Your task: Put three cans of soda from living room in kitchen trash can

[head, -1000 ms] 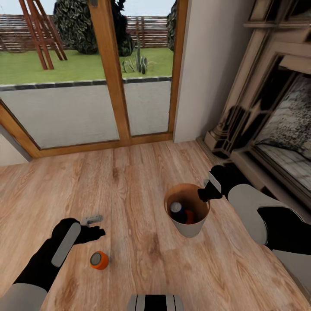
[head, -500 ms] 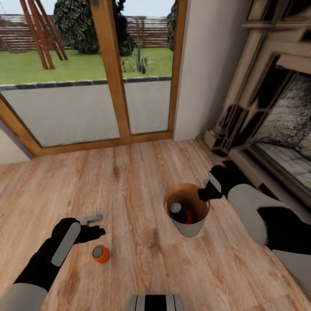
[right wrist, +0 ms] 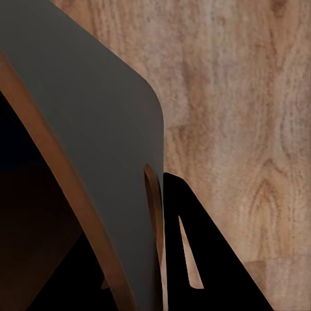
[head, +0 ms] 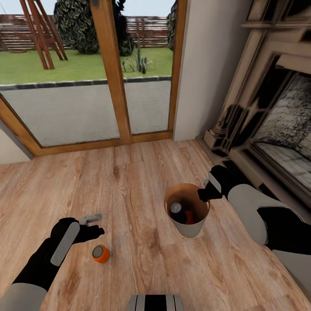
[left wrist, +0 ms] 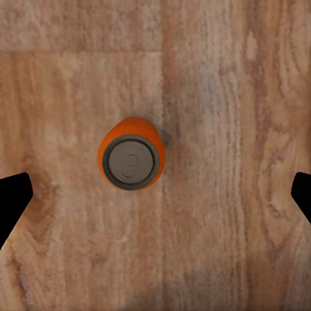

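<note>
1. Orange marks your target: the last orange soda can (head: 99,253) stands upright on the light wood floor (head: 142,172), well apart from the walls and nearer your left side.
2. Your left gripper (head: 90,224) hovers above that can with its jaws spread wide and nothing in them; in the left wrist view the can (left wrist: 131,161) sits between the two fingertips (left wrist: 11,201), so you look lined up for a straight descent.
3. The trash can (head: 187,209) stands right of centre, a dark blue can (head: 176,211) and an orange one inside.
4. Your right gripper (head: 203,195) pinches its rim (right wrist: 153,214), probably to steady or carry the bin.
</note>
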Controlling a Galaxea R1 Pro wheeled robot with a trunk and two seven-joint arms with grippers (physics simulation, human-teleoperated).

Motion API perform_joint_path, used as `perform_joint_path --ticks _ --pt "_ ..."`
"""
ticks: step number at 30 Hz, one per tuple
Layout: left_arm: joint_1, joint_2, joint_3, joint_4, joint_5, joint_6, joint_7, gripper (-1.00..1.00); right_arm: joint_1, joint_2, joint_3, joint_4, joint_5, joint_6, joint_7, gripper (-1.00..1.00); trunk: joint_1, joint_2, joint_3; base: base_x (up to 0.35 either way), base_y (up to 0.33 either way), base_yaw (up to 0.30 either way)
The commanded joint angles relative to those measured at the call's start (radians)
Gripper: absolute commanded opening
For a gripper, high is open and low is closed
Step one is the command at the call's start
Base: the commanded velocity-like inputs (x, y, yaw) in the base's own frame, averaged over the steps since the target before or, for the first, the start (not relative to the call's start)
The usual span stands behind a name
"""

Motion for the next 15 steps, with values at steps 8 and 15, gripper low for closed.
perform_joint_path --ticks 8,15 --pt "-0.001 0.007 0.03 -0.002 0.0 0.0 -0.002 1.0 0.001 0.0 -0.007 -0.001 -0.018 0.001 0.004 -1.0 0.0 0.0 0.0 0.0 0.0 0.0" --pt "-0.002 0.007 0.082 -0.002 0.001 0.0 -0.009 1.0 0.001 0.002 -0.004 -0.001 -0.019 0.001 0.004 -1.0 0.0 0.0 0.0 0.0 0.0 0.0"
